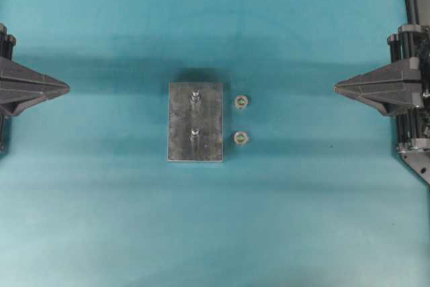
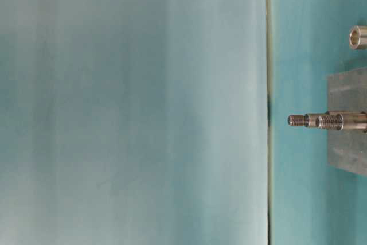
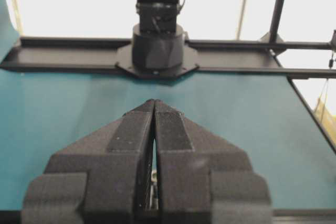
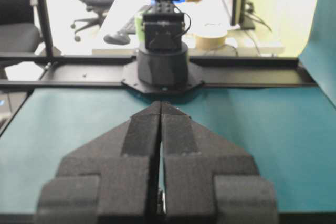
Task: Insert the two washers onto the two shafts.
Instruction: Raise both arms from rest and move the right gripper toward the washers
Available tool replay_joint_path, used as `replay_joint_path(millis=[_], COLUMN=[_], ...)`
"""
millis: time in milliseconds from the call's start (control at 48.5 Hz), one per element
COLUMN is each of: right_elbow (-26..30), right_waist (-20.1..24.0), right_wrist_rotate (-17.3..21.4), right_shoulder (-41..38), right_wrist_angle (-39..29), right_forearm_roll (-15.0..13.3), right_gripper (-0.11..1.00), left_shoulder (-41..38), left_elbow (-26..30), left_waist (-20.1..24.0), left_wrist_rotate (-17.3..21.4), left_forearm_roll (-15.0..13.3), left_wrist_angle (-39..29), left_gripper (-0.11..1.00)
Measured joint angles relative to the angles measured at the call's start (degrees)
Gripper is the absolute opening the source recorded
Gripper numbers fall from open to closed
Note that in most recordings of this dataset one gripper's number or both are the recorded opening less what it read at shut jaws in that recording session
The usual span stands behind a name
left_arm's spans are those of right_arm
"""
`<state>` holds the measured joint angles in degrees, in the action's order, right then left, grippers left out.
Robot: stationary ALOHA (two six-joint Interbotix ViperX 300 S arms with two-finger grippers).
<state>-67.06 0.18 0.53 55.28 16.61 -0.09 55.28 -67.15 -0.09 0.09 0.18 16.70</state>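
Observation:
A grey metal block [image 1: 195,123] sits mid-table with two upright threaded shafts, one toward the far side [image 1: 195,96] and one nearer [image 1: 195,133]. Two small metal washers lie just right of the block, one [image 1: 242,102] beside the far shaft and one [image 1: 242,138] beside the near shaft. From table level I see both shafts [image 2: 321,121] overlapping and a washer [image 2: 358,37] lying apart from the block [image 2: 347,142]. My left gripper [image 1: 67,87] is shut at the left edge, far from the block. My right gripper [image 1: 336,87] is shut at the right, with nothing held.
The teal cloth [image 1: 215,226] covers the whole table. The opposite arm's base [image 3: 157,51] stands at the far end in the left wrist view, and the other base [image 4: 163,66] in the right wrist view. A black frame rail [image 4: 252,74] borders the table.

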Motion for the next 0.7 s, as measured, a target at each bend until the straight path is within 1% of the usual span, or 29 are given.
replay_joint_path(millis=[21, 103, 165, 247, 350, 433, 577, 701], right_elbow=[0.00, 0.00, 0.00, 0.35, 2.37, 3.96, 5.19, 6.77], right_waist=[-0.18, -1.76, -3.08, -4.75, -6.50, -7.47, -8.70, -10.28], right_wrist_rotate=[0.00, 0.09, 0.18, 0.53, 0.79, 0.88, 0.88, 0.88], right_shoulder=[0.00, 0.00, 0.00, -0.18, -1.49, -3.25, -7.38, -12.74], right_wrist_angle=[0.00, -0.44, -2.46, -7.56, -15.56, -20.57, -23.99, -28.04], right_forearm_roll=[0.00, 0.97, 2.02, 2.72, 2.99, 2.99, 2.99, 2.99], right_gripper=[0.01, 0.01, 0.01, 0.01, 0.01, 0.01, 0.01, 0.01], left_shoulder=[0.00, -0.88, -1.85, -3.60, -6.06, -8.53, -14.24, -19.34], left_elbow=[0.09, 1.67, 2.46, 3.08, 4.13, 5.36, 8.09, 10.02], left_waist=[0.00, 0.00, 0.00, 0.00, 0.09, 0.26, 1.14, 1.58], left_wrist_rotate=[0.00, -2.46, -2.72, -2.81, -2.81, -2.81, -2.81, -2.81], left_forearm_roll=[0.00, 0.09, 0.09, 0.26, 0.35, 0.44, 0.44, 0.62], left_wrist_angle=[0.00, -0.97, -1.58, -2.81, -5.01, -8.09, -14.41, -17.84], left_gripper=[0.00, 0.00, 0.00, 0.00, 0.00, 0.00, 0.00, 0.00])
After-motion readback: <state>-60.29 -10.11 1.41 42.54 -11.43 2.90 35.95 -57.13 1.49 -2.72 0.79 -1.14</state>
